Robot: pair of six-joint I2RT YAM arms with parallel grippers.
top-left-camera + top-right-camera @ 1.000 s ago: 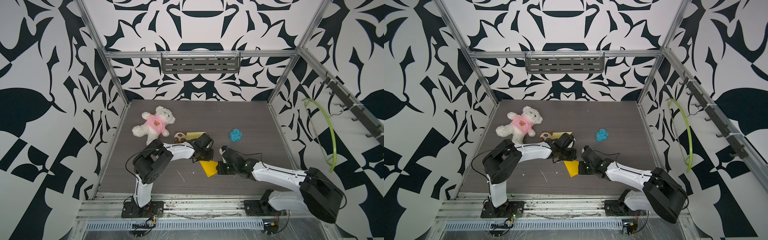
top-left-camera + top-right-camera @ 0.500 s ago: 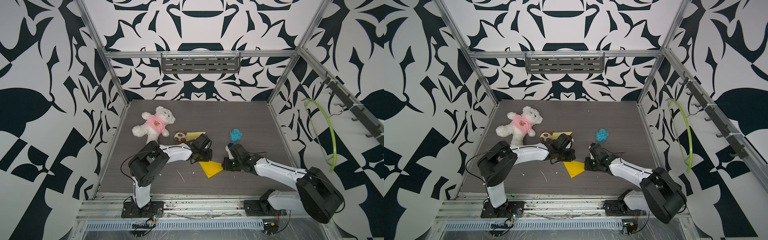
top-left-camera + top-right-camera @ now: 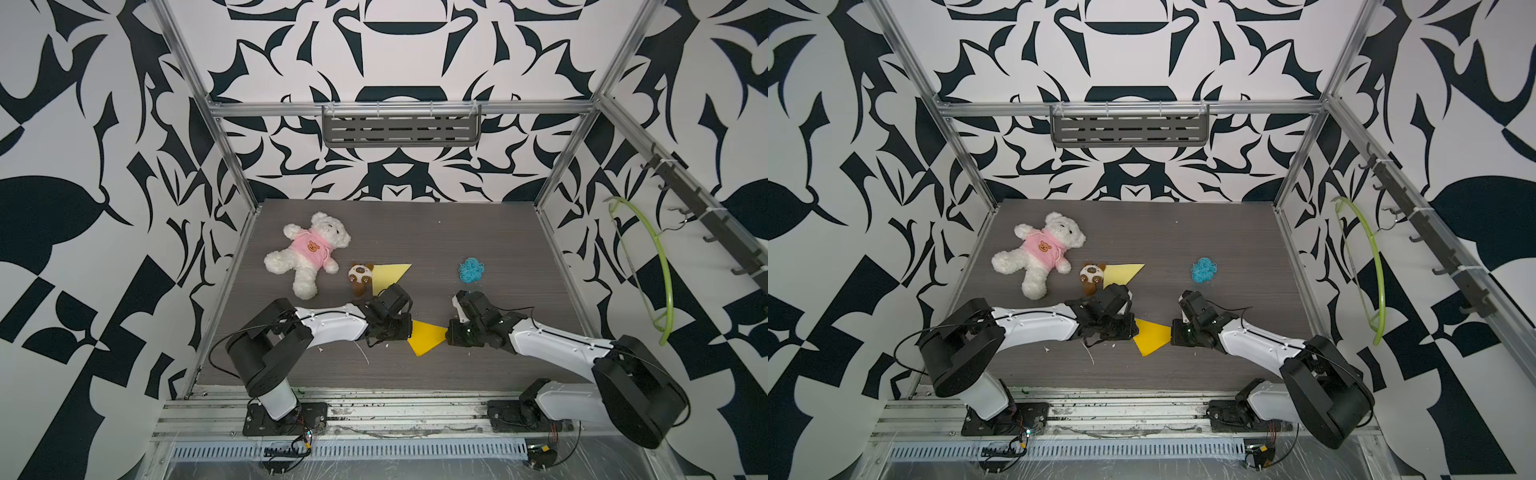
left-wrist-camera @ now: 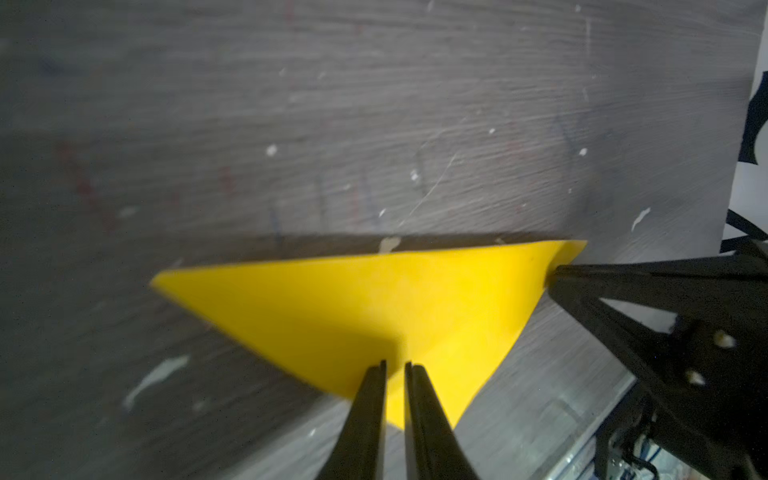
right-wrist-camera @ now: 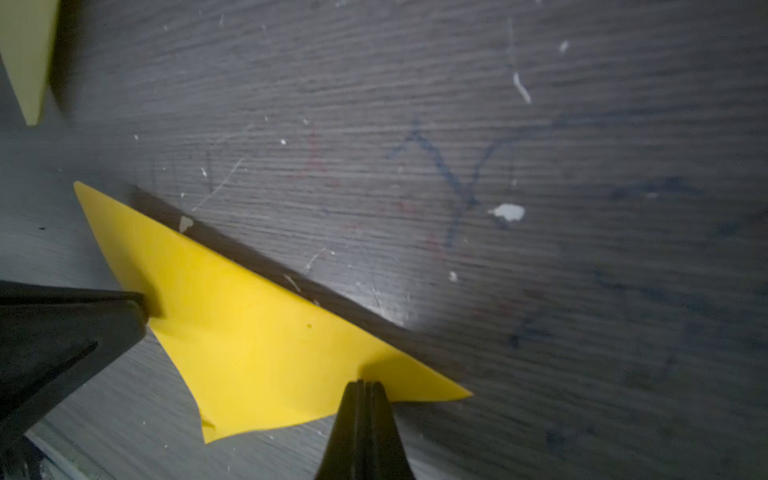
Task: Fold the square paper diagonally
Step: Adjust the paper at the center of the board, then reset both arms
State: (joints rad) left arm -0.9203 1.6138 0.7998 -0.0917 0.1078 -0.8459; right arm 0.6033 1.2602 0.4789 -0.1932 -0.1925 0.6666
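Paper (image 3: 426, 334) is light, limp, easily creased; grip corners. The right hand (image 5: 365, 384) presses with shut fingertips near one corner, the left hand (image 4: 395, 368) is slightly parted.

Paper (image 3: 426, 335): bright yellow sheet, folded to a triangle. Layers not quite flush, with a small curl at the apex. Lies front centre on the table (image 3: 457, 232), apex toward the front. Long edge raised off the surface, shadow beneath.
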